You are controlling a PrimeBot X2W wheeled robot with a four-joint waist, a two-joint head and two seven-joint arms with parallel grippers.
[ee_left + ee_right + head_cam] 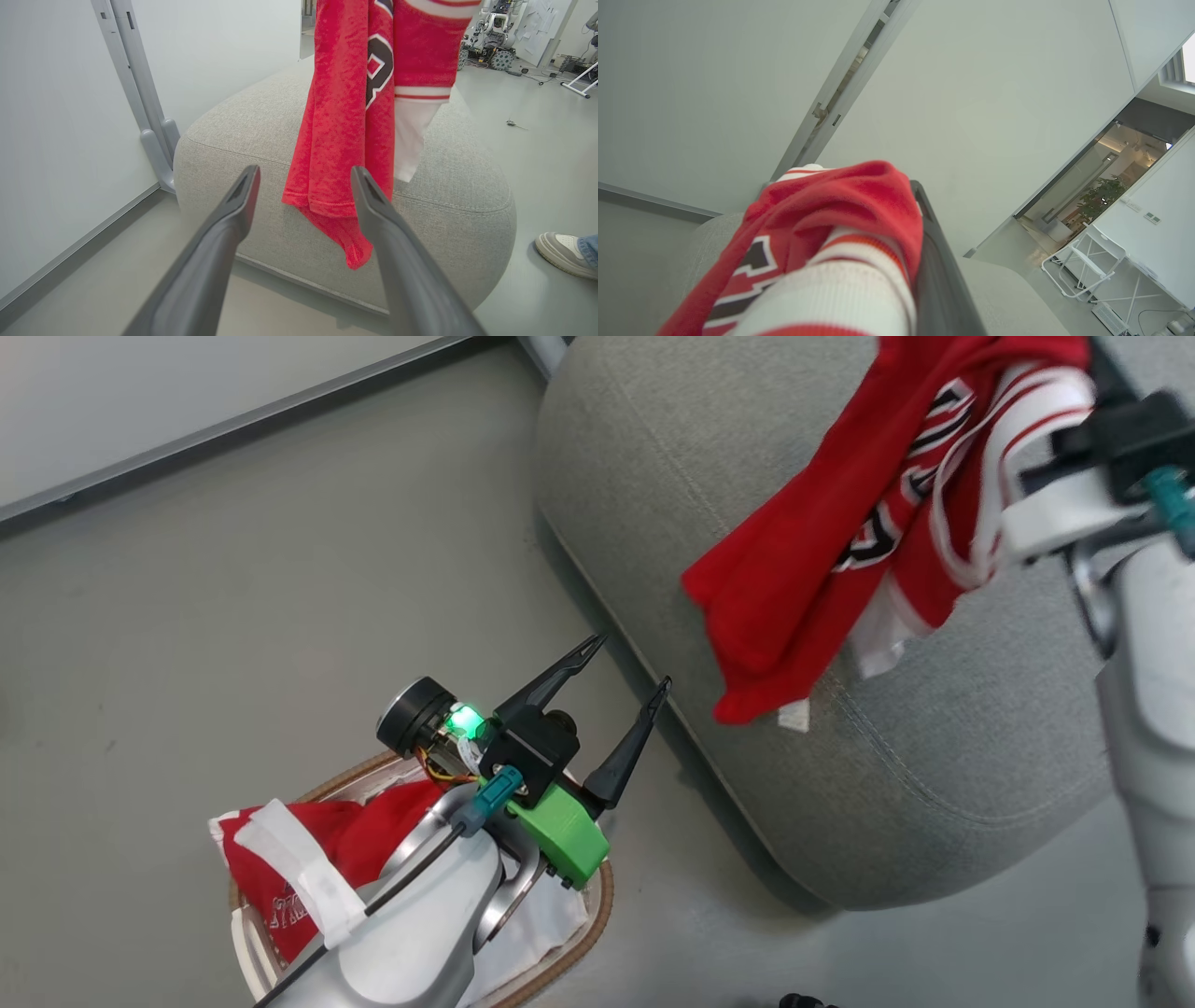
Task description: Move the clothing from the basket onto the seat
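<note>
Right gripper (1106, 383): closed on the bunched collar end of the BULLS jersey (794, 569). White striped trim was folded over its fingers in the right wrist view.

The jersey hung from that grip, with its long axis running down and away from the hand to a loose red hem. The seat (653, 476) lay directly beneath the hand and the cloth. Could not tell whether the hem touched the cushion or hung just above its near edge.

Left gripper (635, 659): fingers spread wide, holding nothing and pointing at the seat's side.

The second red garment (345, 840) lay in the basket (597, 905), behind and below the left wrist, on the side opposite its fingertips.

Judgement:
- The right hand need only lower and let go, since the target was already under it.
- The left arm was much the nearer to the basket garment, but would have to turn back and down to reach it.
</note>
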